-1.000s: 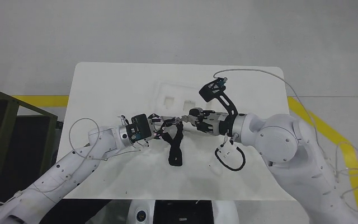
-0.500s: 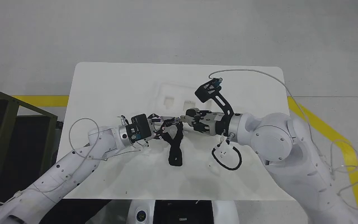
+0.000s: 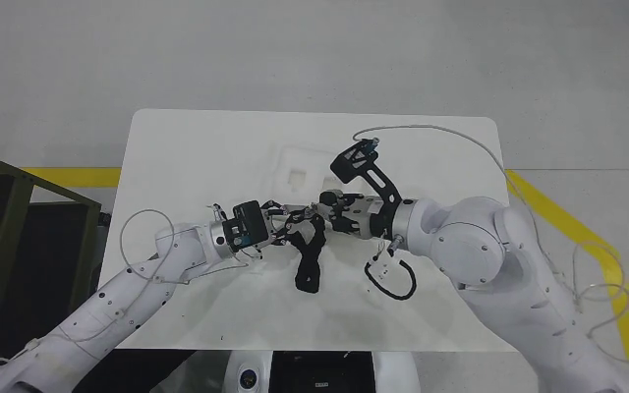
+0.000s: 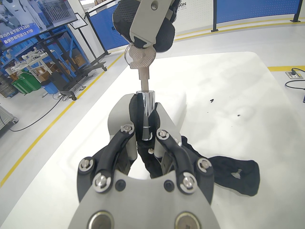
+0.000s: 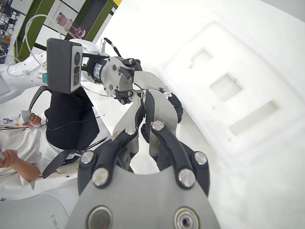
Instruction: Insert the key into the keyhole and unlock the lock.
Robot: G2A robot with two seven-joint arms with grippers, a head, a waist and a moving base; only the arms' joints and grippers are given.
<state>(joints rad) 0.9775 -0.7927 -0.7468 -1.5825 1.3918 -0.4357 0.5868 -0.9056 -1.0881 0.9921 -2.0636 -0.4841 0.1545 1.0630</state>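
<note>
My right arm has slid left over the last second, bringing the right gripper (image 3: pixel 322 210) close up to the left gripper (image 3: pixel 282 221) above the middle of the tabletop (image 3: pixel 187 157). The right gripper is pinched on the head of the key (image 4: pixel 142 59). The blade's tip is inside the keyhole in the end of the lock (image 4: pixel 145 103), with part of the blade still bare. The left gripper is clamped around that chrome barrel, and the lock's black cable (image 3: pixel 307 263) trails onto the tabletop.
</note>
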